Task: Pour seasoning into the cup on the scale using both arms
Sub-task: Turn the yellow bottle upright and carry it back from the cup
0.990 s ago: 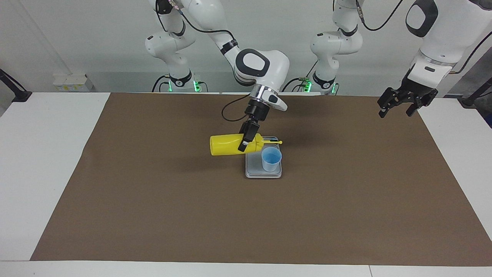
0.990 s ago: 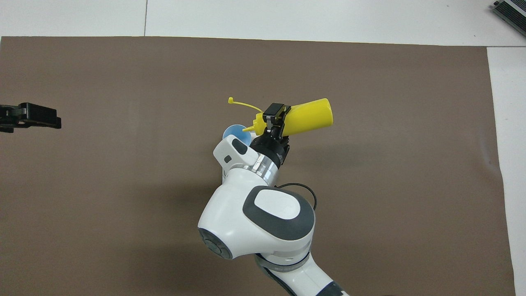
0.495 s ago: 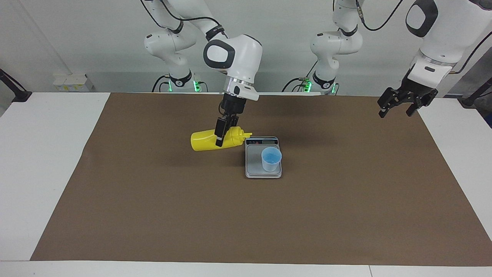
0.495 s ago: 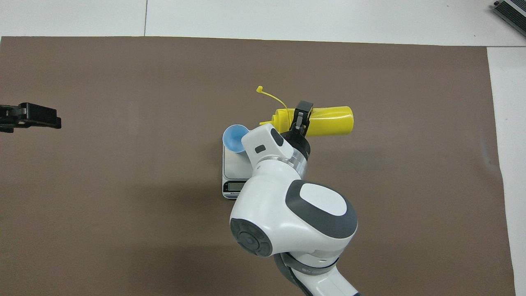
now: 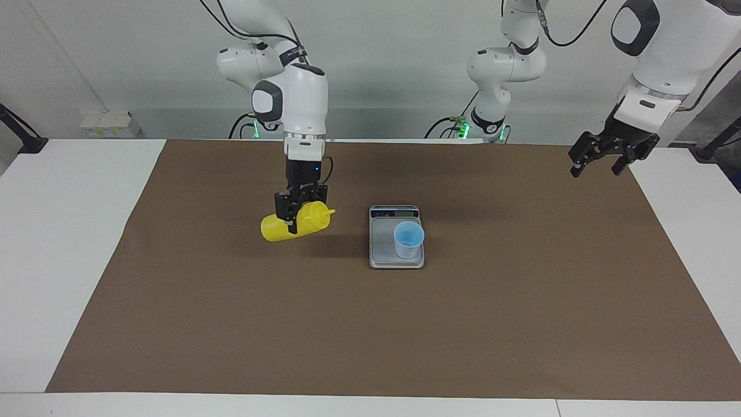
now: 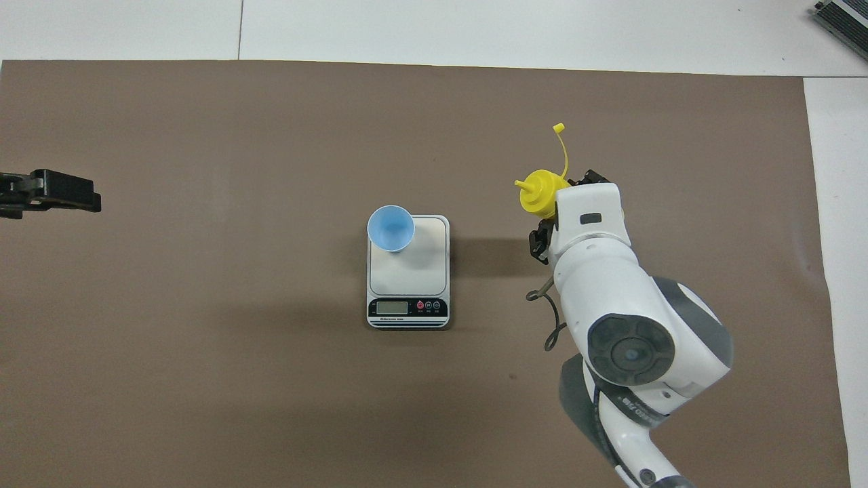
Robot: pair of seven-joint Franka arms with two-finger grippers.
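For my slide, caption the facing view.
Right gripper holds the tilted bottle beside the scale, where the cup stands; left gripper waits open.

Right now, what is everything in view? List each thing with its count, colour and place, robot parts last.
Yellow plastic squeeze bottle: one, yellow, tilted, held over the mat toward the right arm's end, beside the scale.
Small light-blue plastic cup: one, light blue, upright on the scale's plate.
Flat grey digital kitchen scale: one, grey with silver plate, mid-mat, display edge toward the robots.
Brown table mat: one, brown, covering most of the white table.
Right pincer: one, black, shut on the bottle.
Left pincer: one, black, open, waiting over the mat's edge at the left arm's end.
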